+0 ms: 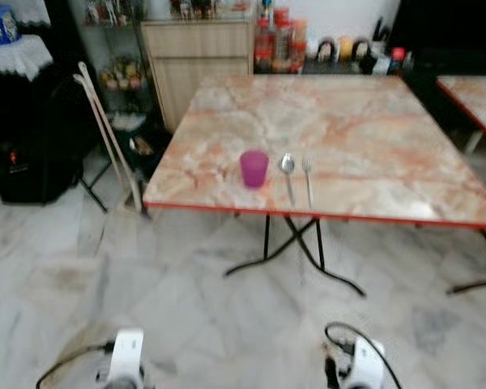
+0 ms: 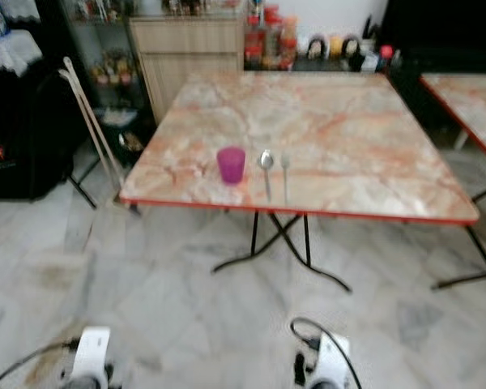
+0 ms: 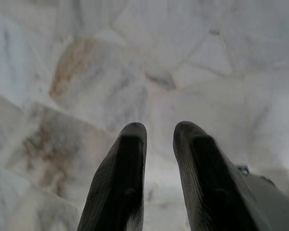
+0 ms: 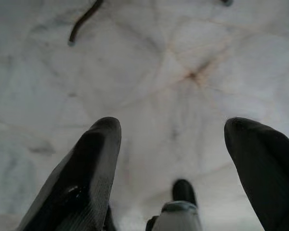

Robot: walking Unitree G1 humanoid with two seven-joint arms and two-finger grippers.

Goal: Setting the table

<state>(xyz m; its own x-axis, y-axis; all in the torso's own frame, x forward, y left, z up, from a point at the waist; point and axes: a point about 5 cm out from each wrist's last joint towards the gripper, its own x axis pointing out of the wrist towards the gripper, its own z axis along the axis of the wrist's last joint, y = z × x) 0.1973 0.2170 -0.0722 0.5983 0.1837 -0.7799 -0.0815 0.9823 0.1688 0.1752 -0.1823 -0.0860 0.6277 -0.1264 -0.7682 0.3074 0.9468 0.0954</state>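
Three things down near table front edge: cup, spoon, fork. Plate missing. Left gripper nearly closed, right gripper spread, both empty.

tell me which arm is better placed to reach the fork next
Right, tentatively. The fork lies right of the spoon and cup, roughly in line with the right arm, whose gripper is open. Both arms hang low over the floor, away from the table.
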